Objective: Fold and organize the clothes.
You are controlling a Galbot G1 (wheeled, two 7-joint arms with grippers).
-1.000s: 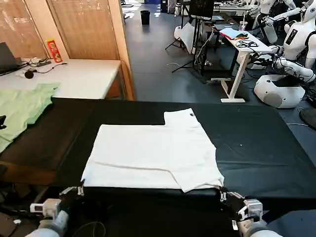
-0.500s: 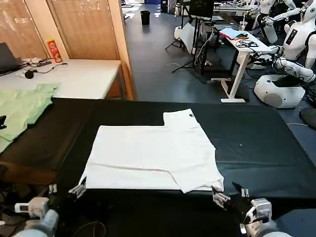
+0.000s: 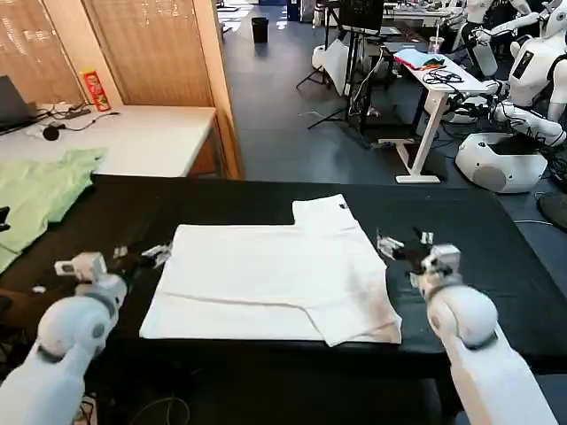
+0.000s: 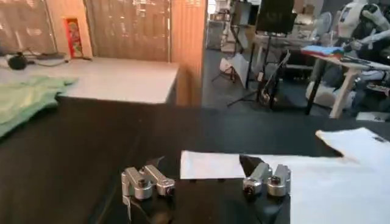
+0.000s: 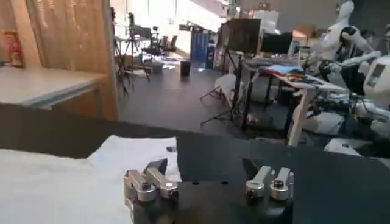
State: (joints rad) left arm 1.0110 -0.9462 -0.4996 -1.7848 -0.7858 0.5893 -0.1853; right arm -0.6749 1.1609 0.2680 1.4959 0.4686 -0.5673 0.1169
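The clothes are one white T-shirt (image 3: 275, 279), lying partly folded on the black table (image 3: 469, 266), with a sleeve sticking out at the far right and a fold line near the front edge. My left gripper (image 3: 142, 254) hovers open just off the shirt's left edge, with nothing between its fingers. In the left wrist view the left gripper (image 4: 201, 167) frames the corner of the T-shirt (image 4: 341, 182). My right gripper (image 3: 405, 242) hangs open and empty off the shirt's right edge. The right wrist view has the right gripper (image 5: 204, 167) beside the T-shirt (image 5: 61, 176).
A light green garment (image 3: 40, 190) lies at the table's far left end. Behind it stands a white table (image 3: 142, 137) with a red can (image 3: 93, 88) and cables. A white desk (image 3: 434, 80) and parked robots (image 3: 532, 71) stand at the back right.
Both grippers have risen from the shirt's near corners at the front edge and moved up beside its left and right edges. The shirt lies as it did.
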